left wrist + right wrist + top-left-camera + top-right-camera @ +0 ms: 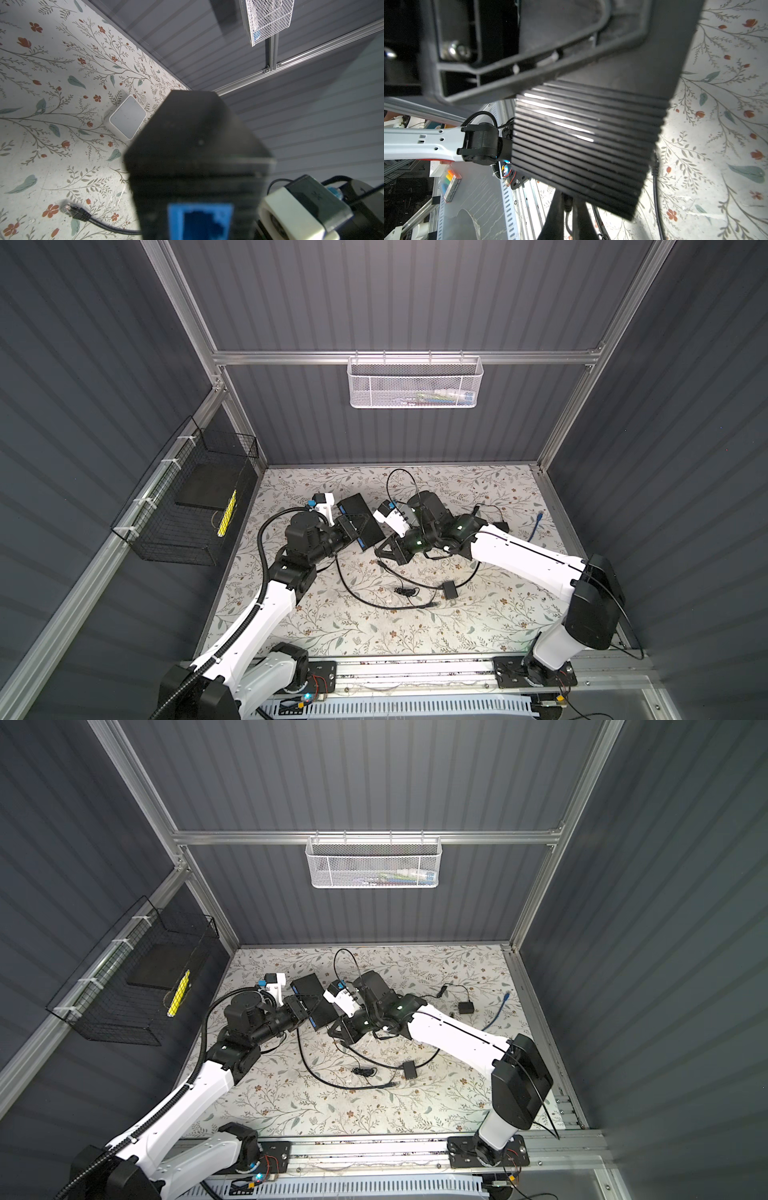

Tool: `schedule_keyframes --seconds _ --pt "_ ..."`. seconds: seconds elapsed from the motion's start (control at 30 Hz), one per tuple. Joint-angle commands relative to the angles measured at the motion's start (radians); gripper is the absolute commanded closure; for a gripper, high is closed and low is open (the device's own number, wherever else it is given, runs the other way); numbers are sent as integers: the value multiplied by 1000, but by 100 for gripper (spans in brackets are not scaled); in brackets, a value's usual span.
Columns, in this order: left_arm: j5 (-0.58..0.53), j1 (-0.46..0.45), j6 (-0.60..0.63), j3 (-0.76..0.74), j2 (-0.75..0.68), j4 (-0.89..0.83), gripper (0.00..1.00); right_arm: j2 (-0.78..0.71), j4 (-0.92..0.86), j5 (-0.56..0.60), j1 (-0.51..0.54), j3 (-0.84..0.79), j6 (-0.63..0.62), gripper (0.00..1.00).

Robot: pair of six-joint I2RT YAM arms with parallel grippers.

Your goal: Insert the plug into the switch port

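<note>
**Top views.** The left gripper (362, 523) holds the black network switch (353, 504) tilted, clear of the floral worktop (374, 635), with its fingers clamped across the body. The right gripper (380, 558) sits just beside the switch's near end, fingers clenched. A white mesh basket (415, 396) on the back rail holds coloured packs, print too small to read. A black wire basket (183, 531) on the left wall holds a flat black slab (208, 487) and a yellow strip (227, 512).

**Left wrist.** A blue port (199, 222) sits in the switch's end face. An RJ45 plug (69, 208) with a black boot lies loose on the worktop. A white square box (127, 116) lies further back. The blue tag in the mesh basket is illegible.

**Right wrist.** The ribbed side of the switch fills the centre of the view. The right fingers (554, 216) pinch a black cable (568, 204) just short of that side.
</note>
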Motion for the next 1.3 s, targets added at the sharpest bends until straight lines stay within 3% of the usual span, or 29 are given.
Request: schedule_keyframes --seconds 0.0,1.27 --pt "33 0 25 9 -23 8 100 -19 31 16 -19 8 19 100" --pt "26 0 6 -5 -10 72 100 12 85 -67 -25 23 77 100"
